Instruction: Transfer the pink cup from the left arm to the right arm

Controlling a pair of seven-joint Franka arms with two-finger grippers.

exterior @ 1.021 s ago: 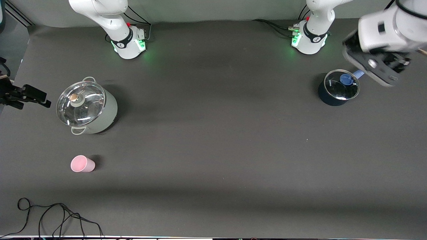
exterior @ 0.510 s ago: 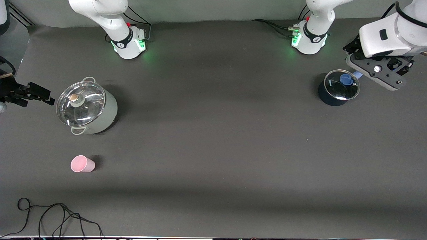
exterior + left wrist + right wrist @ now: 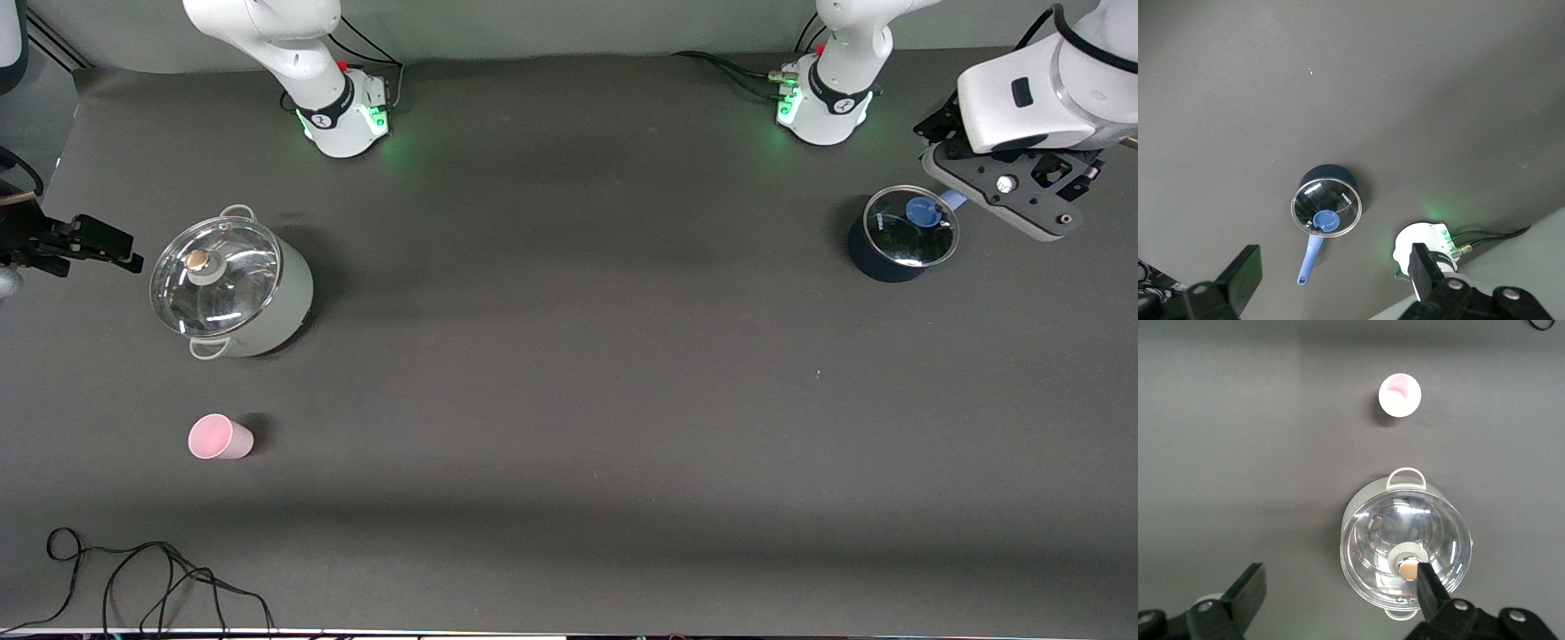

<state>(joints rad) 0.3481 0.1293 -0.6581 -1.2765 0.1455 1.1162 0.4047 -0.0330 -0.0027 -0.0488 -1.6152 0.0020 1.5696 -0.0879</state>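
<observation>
Front view: we're seeing both grippers cut off, jaws spread, empty; pink cup [image 3: 220,437] sitting well apart from them.

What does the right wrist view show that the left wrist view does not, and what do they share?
Only the right wrist view shows the pink cup standing upright, alone on the table, and the pale lidded pot beside it. Only the left wrist view shows the dark blue saucepan with its glass lid and an arm base. Both share the dark table and an open, empty gripper: the right gripper and the left gripper.
</observation>
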